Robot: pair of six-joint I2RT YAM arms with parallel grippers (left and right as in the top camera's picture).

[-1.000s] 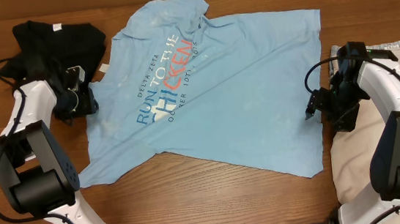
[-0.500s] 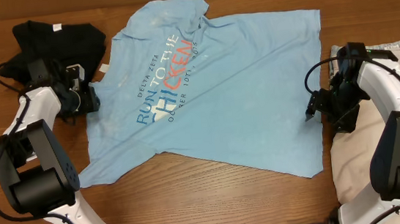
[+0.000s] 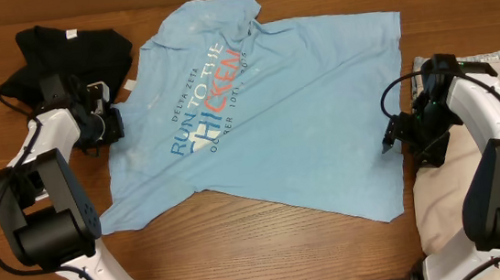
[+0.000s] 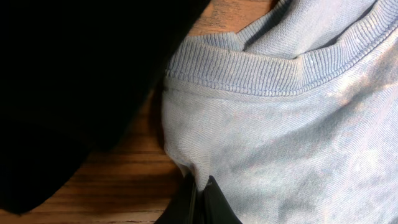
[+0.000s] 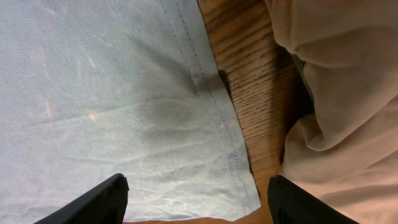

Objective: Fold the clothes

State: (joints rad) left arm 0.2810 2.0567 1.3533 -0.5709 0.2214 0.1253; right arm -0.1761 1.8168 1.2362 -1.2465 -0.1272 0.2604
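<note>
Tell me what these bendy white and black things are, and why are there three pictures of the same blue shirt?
They are two robot arms, meant to fold clothes. The wide picture looks down from above the wooden table. The two close-ups come from little cameras on each arm's wrist. A light blue T-shirt lies spread out, with a black garment beside the left arm and beige shorts beside the right arm. The left arm has its jaws pinched shut on the shirt's edge. The right arm holds its jaws wide open just above the shirt's other edge, gripping nothing.
</note>
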